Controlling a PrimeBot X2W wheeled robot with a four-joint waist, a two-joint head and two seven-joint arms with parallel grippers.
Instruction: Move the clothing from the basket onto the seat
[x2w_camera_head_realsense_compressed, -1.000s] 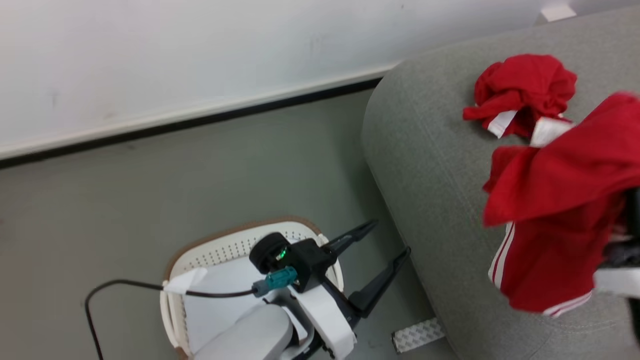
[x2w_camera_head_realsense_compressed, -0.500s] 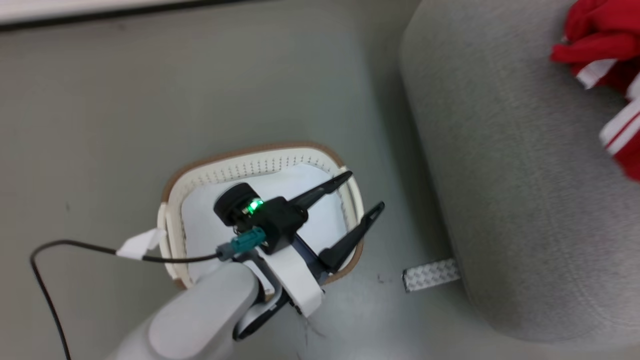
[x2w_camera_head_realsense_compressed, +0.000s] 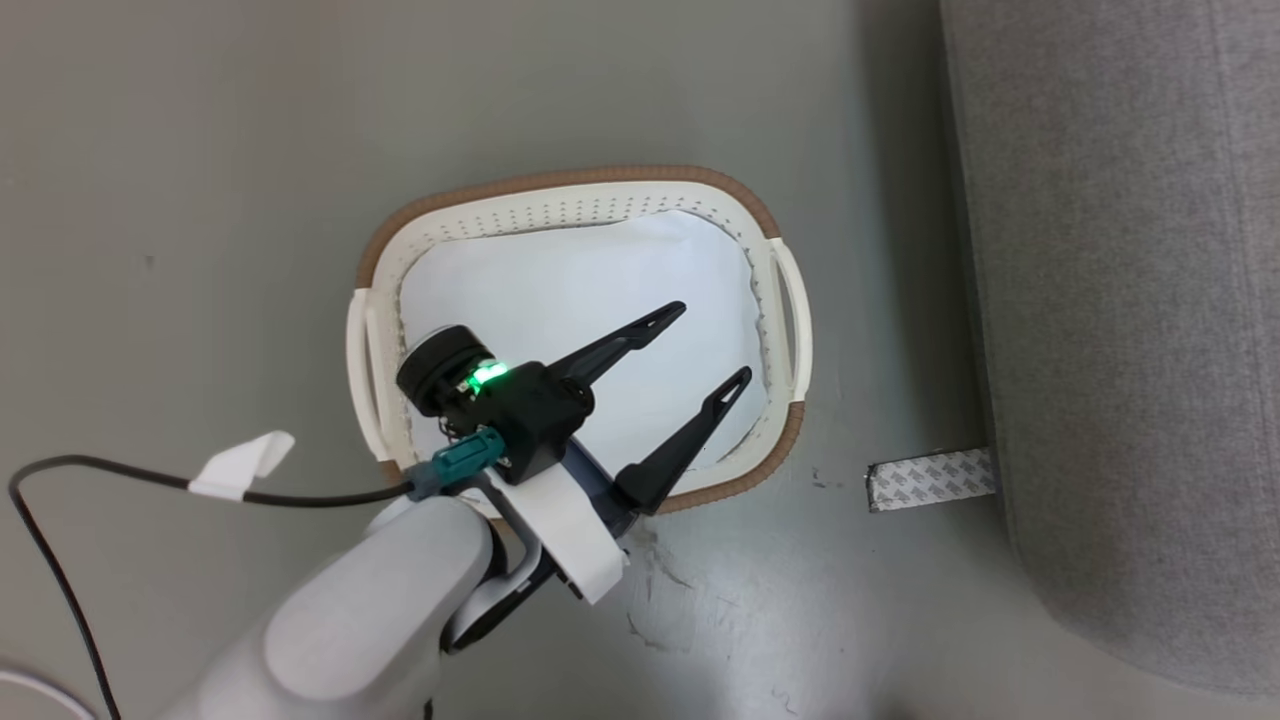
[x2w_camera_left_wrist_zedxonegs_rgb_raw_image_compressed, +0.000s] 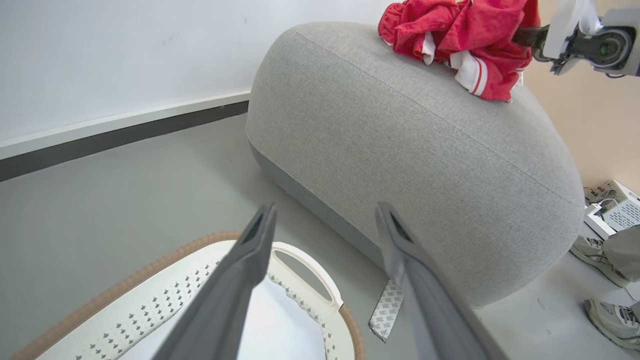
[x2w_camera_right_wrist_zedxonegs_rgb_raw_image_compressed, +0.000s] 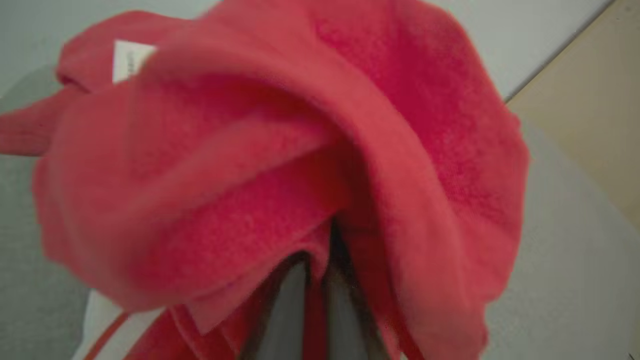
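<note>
The white basket (x2w_camera_head_realsense_compressed: 570, 182) with brown rim sections stands on the floor, its plain base bare. My left gripper (x2w_camera_head_realsense_compressed: 712, 342) hangs open above its right half, nothing between the fingers; in the left wrist view this gripper (x2w_camera_left_wrist_zedxonegs_rgb_raw_image_compressed: 325, 212) points past the basket's handle (x2w_camera_left_wrist_zedxonegs_rgb_raw_image_compressed: 310, 260) toward the grey seat (x2w_camera_left_wrist_zedxonegs_rgb_raw_image_compressed: 410, 150). Red clothing (x2w_camera_left_wrist_zedxonegs_rgb_raw_image_compressed: 425, 22) with white trim lies bunched on the seat's top. My right gripper (x2w_camera_left_wrist_zedxonegs_rgb_raw_image_compressed: 522, 36) is beside that heap, shut on a red garment (x2w_camera_right_wrist_zedxonegs_rgb_raw_image_compressed: 280, 165) that drapes over its fingers (x2w_camera_right_wrist_zedxonegs_rgb_raw_image_compressed: 292, 300). The seat's side (x2w_camera_head_realsense_compressed: 1120, 300) fills the right edge of the head view.
A patterned tape strip (x2w_camera_head_realsense_compressed: 930, 480) lies on the floor between basket and seat. A black cable with a white tag (x2w_camera_head_realsense_compressed: 240, 465) trails from my left wrist. A person's shoes (x2w_camera_left_wrist_zedxonegs_rgb_raw_image_compressed: 610, 320) and a white device with wires (x2w_camera_left_wrist_zedxonegs_rgb_raw_image_compressed: 612, 205) sit beyond the seat.
The head camera has swung down and left, so the basket now sits mid-view and the red clothing and right gripper have left that view. My left gripper stays open over the basket.
</note>
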